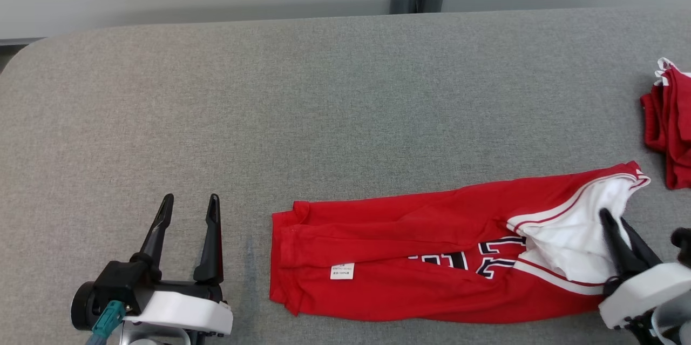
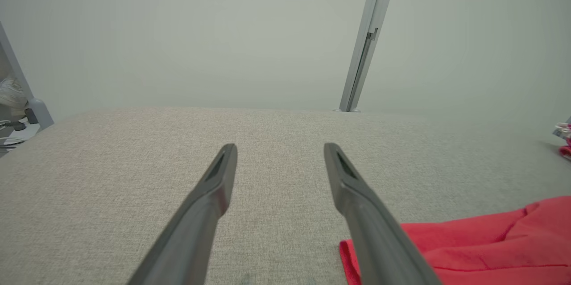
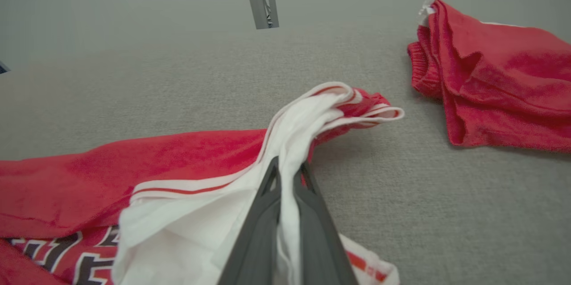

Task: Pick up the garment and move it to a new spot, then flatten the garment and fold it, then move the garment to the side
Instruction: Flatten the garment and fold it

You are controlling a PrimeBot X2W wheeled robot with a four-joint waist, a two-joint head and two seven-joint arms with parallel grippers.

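Head view shows the red garment [image 1: 410,248] lying lengthwise on the grey worktop [image 1: 324,91]. Its small white tag [image 1: 341,271] is printed too finely to read, and its black-and-white lettering [image 1: 488,264] is partly folded under. The right end effector [image 1: 621,221], fingers slanting up and leftward, is pinched tight on the garment's white panel. The left end effector [image 1: 190,202] sits spread wide and empty near the garment's other end.

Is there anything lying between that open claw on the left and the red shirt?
Nothing visible. Just bare grey table separates the open left gripper from the nearest edge of the red garment. The right gripper is shut on the garment's white end.
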